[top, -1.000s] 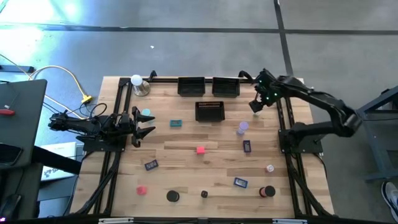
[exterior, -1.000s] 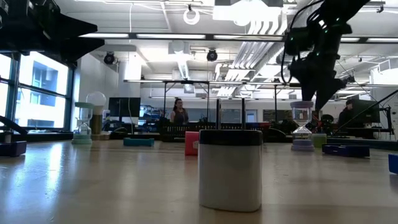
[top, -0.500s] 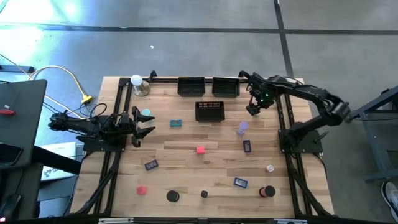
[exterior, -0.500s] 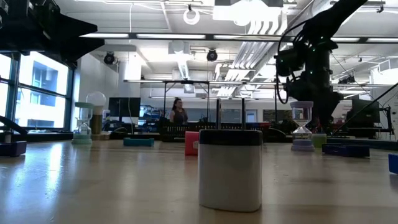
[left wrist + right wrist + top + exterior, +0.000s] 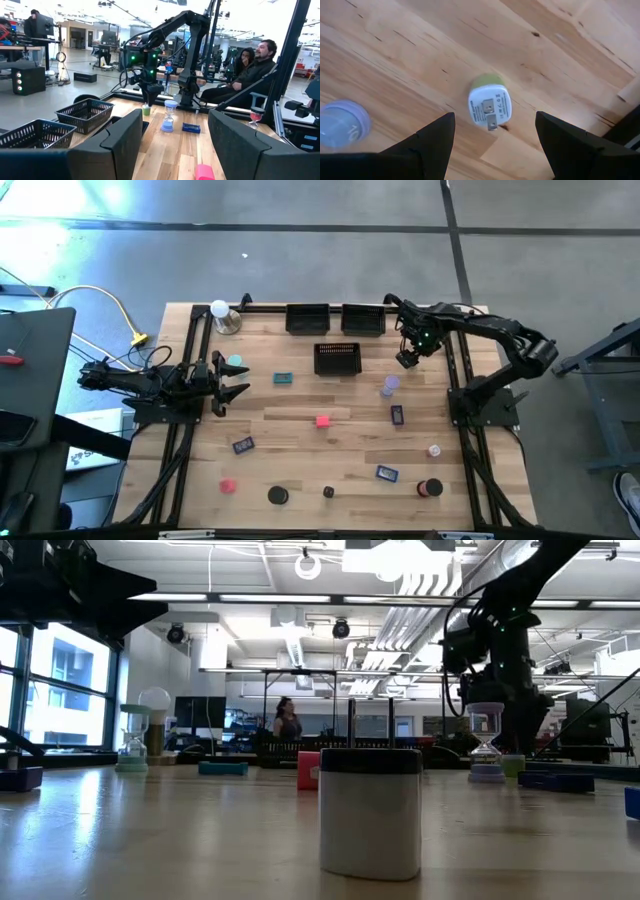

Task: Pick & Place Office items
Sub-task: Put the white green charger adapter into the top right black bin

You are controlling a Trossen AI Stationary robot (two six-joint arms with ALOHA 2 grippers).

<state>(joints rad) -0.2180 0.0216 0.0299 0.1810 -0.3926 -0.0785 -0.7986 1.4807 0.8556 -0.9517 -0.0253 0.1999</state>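
Look at the right gripper (image 5: 408, 358) first. Was already almost over the same spot a second ago, only higher. Has turned a little since then and dropped lower too. Now hangs right over a small white plug with a green edge (image 5: 490, 107). Fingers wide apart, one on each side of the plug, holding nothing. Not touching it yet, as far as can be told.

Find the plug standing prongs up on the bare wood, between the nearest black mesh tray (image 5: 337, 358) and the table's right rail. Find a lavender piece (image 5: 389, 386) close beside it, a bit nearer the front.

Most likely means a pick is about to start. Looks lined up well. Next, probably: go straight down, squeeze shut on the plug, lift, carry to a tray. Better not to bump the lavender piece on the way.

Now look at the left gripper (image 5: 238, 383). Has not moved at all. Waits at the left edge of the table, fingers apart, empty, near a teal piece (image 5: 235, 363).

Other little things in the same spots as before, spread over the wood, like the pink cube (image 5: 322, 421). So still early in the job, with lots left to move.
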